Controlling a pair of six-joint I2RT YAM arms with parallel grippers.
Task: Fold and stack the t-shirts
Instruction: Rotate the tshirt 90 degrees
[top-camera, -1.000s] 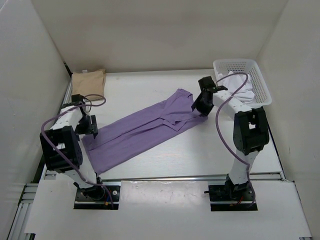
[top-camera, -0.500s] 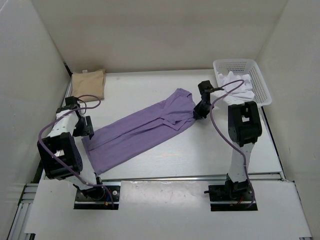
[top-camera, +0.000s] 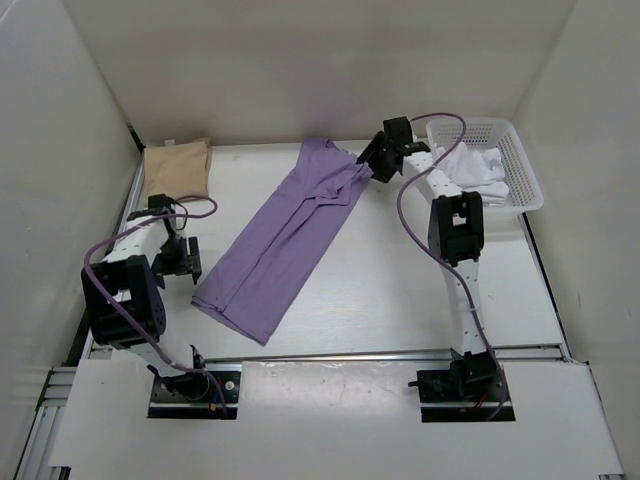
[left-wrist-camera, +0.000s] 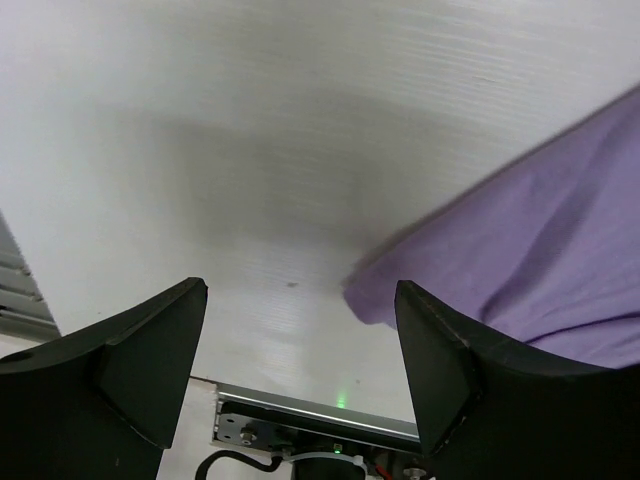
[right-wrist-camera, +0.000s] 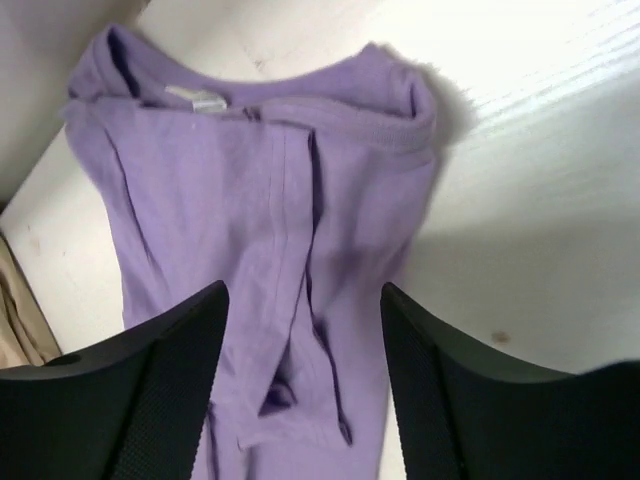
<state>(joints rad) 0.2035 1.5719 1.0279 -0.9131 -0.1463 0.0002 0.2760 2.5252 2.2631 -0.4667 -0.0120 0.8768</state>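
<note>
3 t-shirts, 1 basket, 2 grippers.

Lavender shirt: soft knit, folded lengthwise into a long narrow strip w/ creases. It lies flat on the white table, diag. from near-left of centre to far centre. Ribbed collar at the far end, w/ a small pale neck label.

Tan shirt: folded to a rough square in the far-left corner, well apart from the lavender one.

White shirt: crumpled heap inside the basket, far right. Basket is white perforated plastic, rectangular.

Left gripper: jaws wide, nothing held, low over bare table just left of the strip's near end. The strip's corner shows btwn the black fingers in the wrist view.

Right gripper: jaws wide, empty, just right of the collar end, w/ the shirt beneath it.
</note>
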